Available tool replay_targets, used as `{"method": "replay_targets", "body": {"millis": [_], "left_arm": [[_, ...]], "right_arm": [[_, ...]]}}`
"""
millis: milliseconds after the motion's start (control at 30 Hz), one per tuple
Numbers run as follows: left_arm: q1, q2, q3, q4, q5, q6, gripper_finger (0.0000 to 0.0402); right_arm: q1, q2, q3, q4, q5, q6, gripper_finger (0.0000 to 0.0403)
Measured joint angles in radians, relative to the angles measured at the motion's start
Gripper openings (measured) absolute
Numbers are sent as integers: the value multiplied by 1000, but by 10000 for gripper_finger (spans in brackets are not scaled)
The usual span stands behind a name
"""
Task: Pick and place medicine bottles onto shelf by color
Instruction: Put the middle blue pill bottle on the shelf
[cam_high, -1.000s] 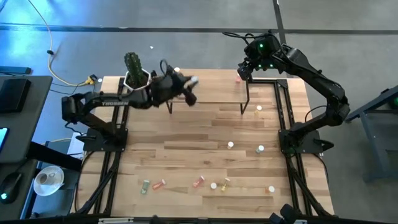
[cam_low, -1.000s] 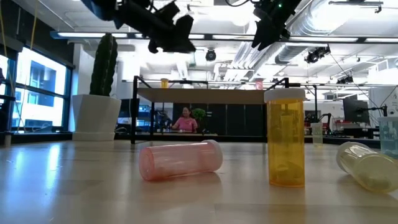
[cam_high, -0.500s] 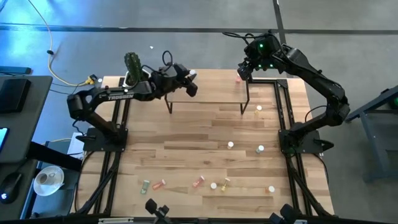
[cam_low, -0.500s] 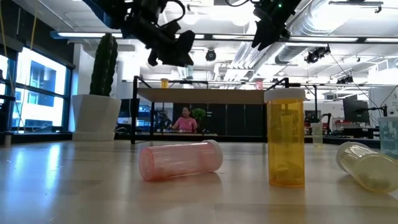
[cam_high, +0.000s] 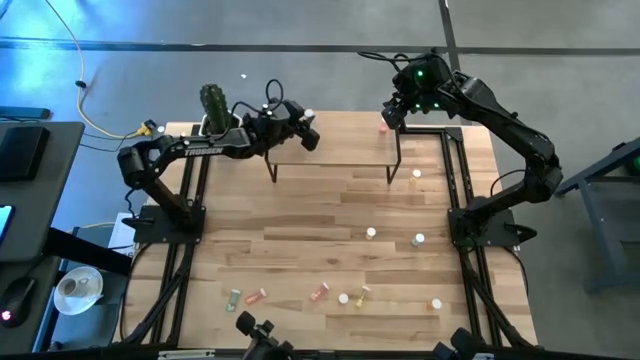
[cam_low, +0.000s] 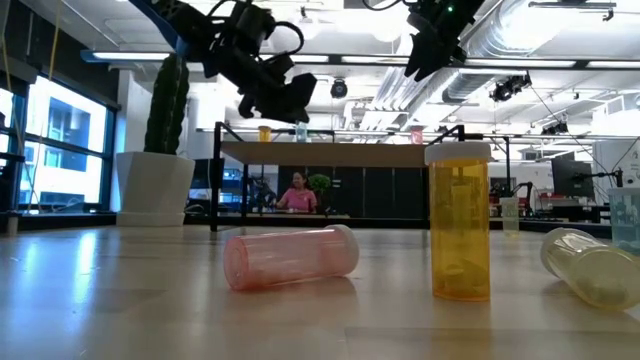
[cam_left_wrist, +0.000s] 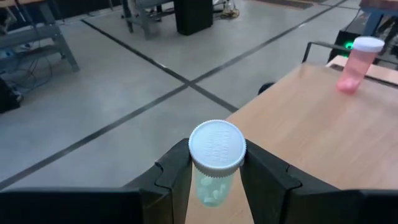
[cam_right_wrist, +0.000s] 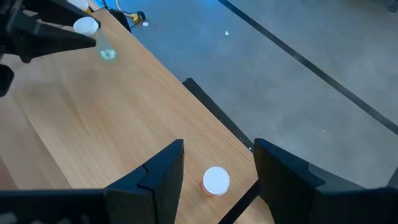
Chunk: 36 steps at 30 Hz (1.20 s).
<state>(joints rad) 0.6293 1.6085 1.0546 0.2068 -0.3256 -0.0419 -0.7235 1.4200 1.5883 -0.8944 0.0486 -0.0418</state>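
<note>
My left gripper (cam_high: 306, 131) is shut on a pale green medicine bottle with a white cap (cam_left_wrist: 216, 146), over the left part of the shelf (cam_high: 340, 142). In the low view this bottle (cam_low: 301, 130) is just above the shelf top; whether it touches, I cannot tell. A pink bottle (cam_high: 382, 126) stands on the shelf's right end, and an orange one (cam_low: 264, 132) at its left. My right gripper (cam_high: 392, 114) hangs open above the pink bottle (cam_right_wrist: 216, 180), clear of it. My left gripper pinches the pale green bottle's body just under the cap (cam_left_wrist: 211, 186) between its two fingers (cam_left_wrist: 177, 177). The fingers come from the table's left, slanting a little down. The bottle is held cap up, roughly upright.
Several bottles lie or stand loose on the table: a row near the front edge (cam_high: 320, 292) and others at mid-right (cam_high: 371, 233), (cam_high: 416, 174). A potted cactus (cam_high: 214, 105) stands at the far left corner. A person (cam_low: 298, 192) shows in the room behind.
My left gripper has swung toward the table's far edge and sunk toward the shelf's left part, still shut on the pale green bottle. The right arm has kept still.
</note>
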Motion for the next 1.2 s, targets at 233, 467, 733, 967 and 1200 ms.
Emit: {"method": "replay_targets", "body": {"millis": [233, 467, 733, 967, 1200], "left_arm": [[15, 0, 15, -56, 15, -26, 115], [11, 46, 16, -47, 23, -26, 115], [12, 62, 16, -21, 19, -26, 115], [14, 62, 16, -22, 19, -26, 115], [14, 62, 16, -23, 16, -27, 115]], "right_arm": [[0, 0, 0, 0, 0, 0, 186], [0, 0, 0, 0, 0, -1, 186], [0, 0, 0, 0, 0, -3, 186], [0, 0, 0, 0, 0, -3, 186], [0, 0, 0, 0, 0, -3, 186]]}}
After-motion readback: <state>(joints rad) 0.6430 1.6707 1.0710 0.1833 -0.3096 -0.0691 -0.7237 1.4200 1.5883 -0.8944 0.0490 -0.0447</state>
